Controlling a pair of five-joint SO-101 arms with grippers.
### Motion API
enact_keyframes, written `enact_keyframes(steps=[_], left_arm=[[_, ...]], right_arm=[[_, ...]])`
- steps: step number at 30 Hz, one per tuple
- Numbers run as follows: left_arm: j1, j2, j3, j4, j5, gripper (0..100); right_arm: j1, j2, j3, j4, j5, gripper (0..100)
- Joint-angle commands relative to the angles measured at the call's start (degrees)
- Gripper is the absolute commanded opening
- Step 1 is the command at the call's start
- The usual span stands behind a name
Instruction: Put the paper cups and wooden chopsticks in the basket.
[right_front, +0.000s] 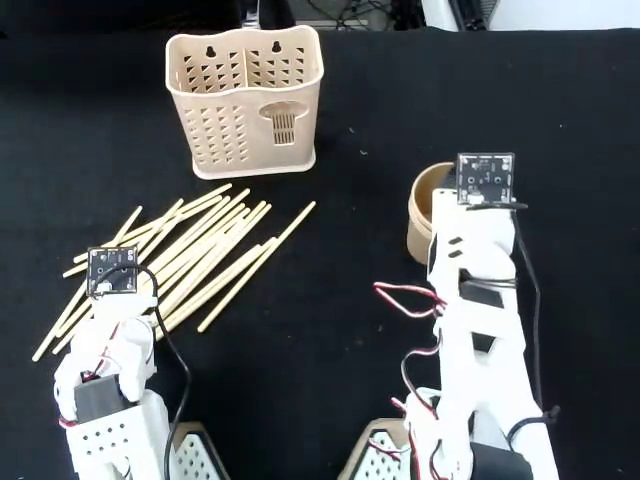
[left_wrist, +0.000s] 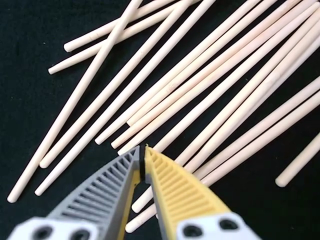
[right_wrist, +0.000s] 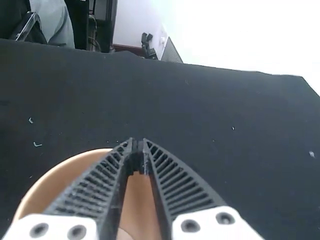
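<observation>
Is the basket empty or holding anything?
Empty. Both compartments of the basket show bare perforated walls; the chopsticks lie outside it.

Wide gap between chopsticks (right_front: 190, 255) and paper cup (right_front: 420, 235); basket (right_front: 244, 100) stands behind chopsticks.

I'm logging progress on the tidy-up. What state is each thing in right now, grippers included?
basket: upright, nothing seen inside.
wooden chopsticks: lying loose in a pile on the table, outside the basket.
paper cup: upright, mouth up, on the table.
left gripper: shut, above the chopsticks.
right gripper: shut, over the cup's mouth.
</observation>
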Motion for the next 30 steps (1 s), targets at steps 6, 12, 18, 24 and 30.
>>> enact_keyframes(steps=[6,12,18,24,30], left_arm=[[-0.5,-0.4,0.7,0.0,-0.4,4],[-0.5,-0.4,0.7,0.0,-0.4,4],[-0.5,-0.4,0.7,0.0,-0.4,4],[-0.5,-0.4,0.7,0.0,-0.4,4],[-0.5,-0.4,0.7,0.0,-0.4,4]], right_arm=[[-1.1,1.5,2.4,0.1,1.1,1.2],[-0.7,6.1,0.3,0.0,1.1,1.2],[-0.5,10.4,-2.4,0.2,1.1,1.2],[-1.0,10.0,-2.4,3.1,1.5,1.2],[-1.0,9.9,-2.4,3.5,2.8,1.2]])
